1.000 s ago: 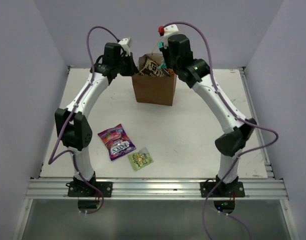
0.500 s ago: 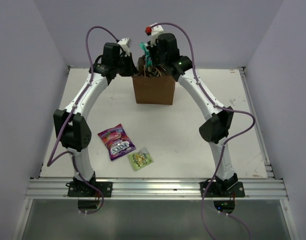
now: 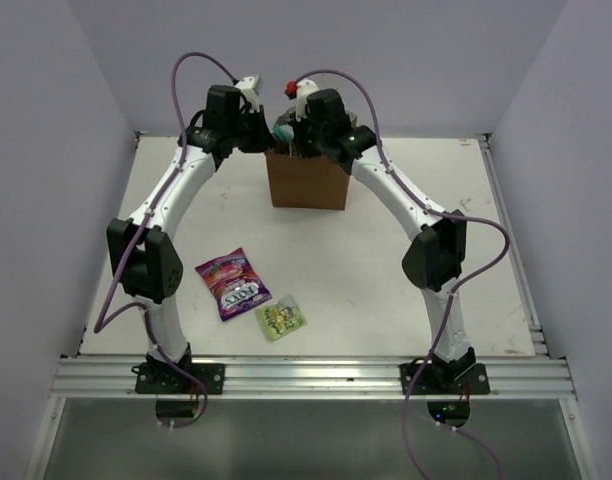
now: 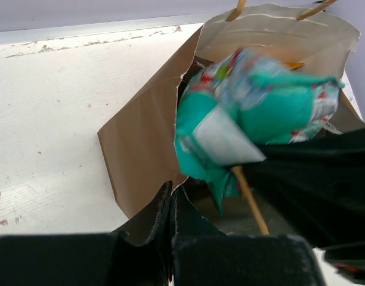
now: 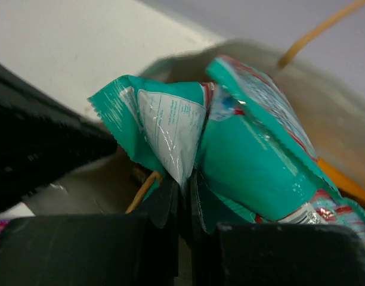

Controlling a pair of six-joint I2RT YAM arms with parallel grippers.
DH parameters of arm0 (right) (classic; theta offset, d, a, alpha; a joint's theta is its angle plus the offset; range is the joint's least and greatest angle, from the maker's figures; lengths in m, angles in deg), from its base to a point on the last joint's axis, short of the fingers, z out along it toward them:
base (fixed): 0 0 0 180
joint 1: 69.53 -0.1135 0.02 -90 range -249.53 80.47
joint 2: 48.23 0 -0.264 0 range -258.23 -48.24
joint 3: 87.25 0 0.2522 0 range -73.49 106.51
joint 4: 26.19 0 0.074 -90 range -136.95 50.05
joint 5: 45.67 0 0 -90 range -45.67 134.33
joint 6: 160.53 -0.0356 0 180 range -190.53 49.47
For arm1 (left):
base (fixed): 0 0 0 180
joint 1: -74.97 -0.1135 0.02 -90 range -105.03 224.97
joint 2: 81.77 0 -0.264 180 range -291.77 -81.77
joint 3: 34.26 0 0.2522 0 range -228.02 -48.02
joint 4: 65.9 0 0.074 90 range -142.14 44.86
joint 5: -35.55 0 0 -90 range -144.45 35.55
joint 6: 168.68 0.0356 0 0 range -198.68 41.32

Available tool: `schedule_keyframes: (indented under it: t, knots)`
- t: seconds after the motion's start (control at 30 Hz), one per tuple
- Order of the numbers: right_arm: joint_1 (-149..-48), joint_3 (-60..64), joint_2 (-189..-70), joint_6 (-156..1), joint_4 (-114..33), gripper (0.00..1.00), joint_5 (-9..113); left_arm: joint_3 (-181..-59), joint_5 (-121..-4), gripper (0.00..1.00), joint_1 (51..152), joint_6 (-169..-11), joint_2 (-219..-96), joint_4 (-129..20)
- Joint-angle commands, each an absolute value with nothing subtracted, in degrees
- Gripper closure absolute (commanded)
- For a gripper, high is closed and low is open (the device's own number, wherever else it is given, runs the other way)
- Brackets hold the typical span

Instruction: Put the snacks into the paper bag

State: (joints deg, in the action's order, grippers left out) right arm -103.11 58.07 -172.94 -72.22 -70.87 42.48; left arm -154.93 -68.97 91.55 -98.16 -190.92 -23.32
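The crumpled teal packet blocks most of the paper bag mouth

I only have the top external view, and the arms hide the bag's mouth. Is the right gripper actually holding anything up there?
Observer: Yes. The right wrist view shows the right gripper shut on a fold of the teal packet.
Operator: And is the left arm gripping the bag, or just near it?
Observer: Gripping. In the left wrist view, the left gripper is shut on the edge of the paper bag wall, and the mouth gapes open beside it.
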Motion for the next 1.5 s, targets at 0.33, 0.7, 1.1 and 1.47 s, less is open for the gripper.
schedule_keyframes:
  t: [0.33,0.7,1.1,1.47]
  knots:
    - [-104.3,53.6,-169.0,-72.7,-82.8,0.86,39.3,-158.1,-69.5,1.00,91.8,-98.6,-190.5,-22.6]
    - [-104.8,66.2,-158.6,-66.0,-79.2,0.13,35.1,-160.3,-67.3,1.00,91.8,-98.9,-191.3,-22.5]
    - [-117.5,21.3,-143.1,-67.3,-78.7,0.18,57.3,-162.1,-63.7,1.00,91.8,-98.5,-192.0,-21.7]
    - [-120.9,22.2,-160.7,-68.1,-67.3,0.21,66.6,-159.7,-63.0,1.00,91.8,-99.4,-190.3,-21.7]
